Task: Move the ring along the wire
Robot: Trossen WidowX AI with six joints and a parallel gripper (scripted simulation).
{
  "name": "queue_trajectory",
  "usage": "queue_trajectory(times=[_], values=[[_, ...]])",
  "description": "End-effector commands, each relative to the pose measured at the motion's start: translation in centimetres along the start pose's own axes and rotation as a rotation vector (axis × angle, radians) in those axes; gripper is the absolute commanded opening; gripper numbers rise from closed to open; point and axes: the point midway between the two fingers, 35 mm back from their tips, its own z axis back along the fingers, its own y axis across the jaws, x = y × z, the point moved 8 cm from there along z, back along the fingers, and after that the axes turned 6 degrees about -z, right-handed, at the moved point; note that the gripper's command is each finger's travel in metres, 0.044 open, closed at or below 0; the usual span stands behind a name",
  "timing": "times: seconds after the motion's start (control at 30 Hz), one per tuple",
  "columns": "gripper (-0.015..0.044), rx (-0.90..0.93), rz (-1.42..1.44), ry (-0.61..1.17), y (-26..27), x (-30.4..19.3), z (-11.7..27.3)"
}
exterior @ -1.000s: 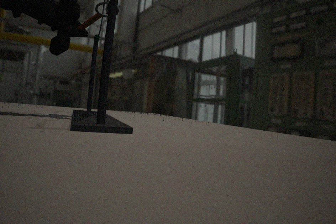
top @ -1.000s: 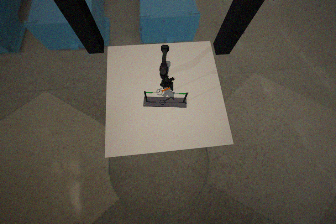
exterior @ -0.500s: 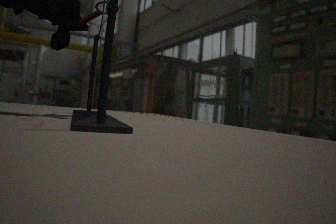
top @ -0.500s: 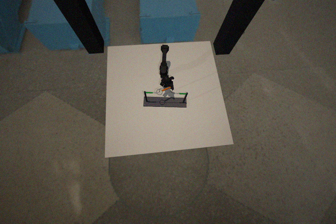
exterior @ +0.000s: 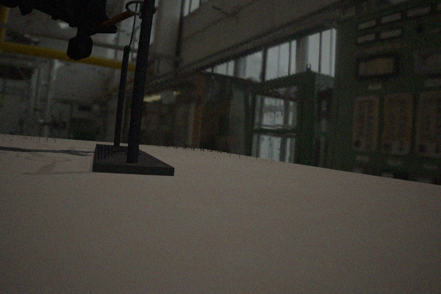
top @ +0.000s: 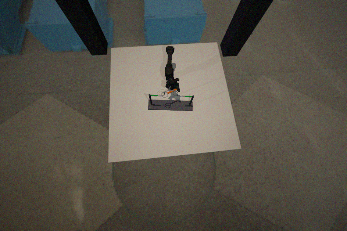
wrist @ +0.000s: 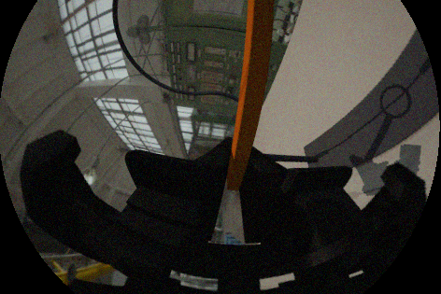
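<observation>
My gripper (top: 176,89) (exterior: 110,28) (wrist: 234,142) is shut on the orange handle (top: 171,91) (exterior: 119,18) (wrist: 252,57). The handle slants from the fingers to the grey ring (exterior: 127,4), which hangs out over the grey span of wire (wrist: 117,34) between the green parts, nearer the left one in the top view. The wire seems to run through the ring; whether they touch cannot be told. One green part (top: 153,95) is by the left post (top: 150,100), the other (top: 188,96) by the right post (top: 191,101). The ring is not clearly visible in the wrist view.
Both posts stand on a dark base plate (top: 152,107) (exterior: 152,169) (wrist: 402,77) on the pale table top (top: 168,136). The arm reaches in from the back edge. Shadows of the ring and wire fall on the base. Two tall black columns stand behind the table.
</observation>
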Motion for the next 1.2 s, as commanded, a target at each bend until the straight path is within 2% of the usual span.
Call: queue_trajectory(times=[0.0,1.17], values=[[-0.015,0.022,-0.016,0.006,0.8,-0.1,0.1],[-0.015,0.07,-0.15,0.017,3.9,0.1,0.5]])
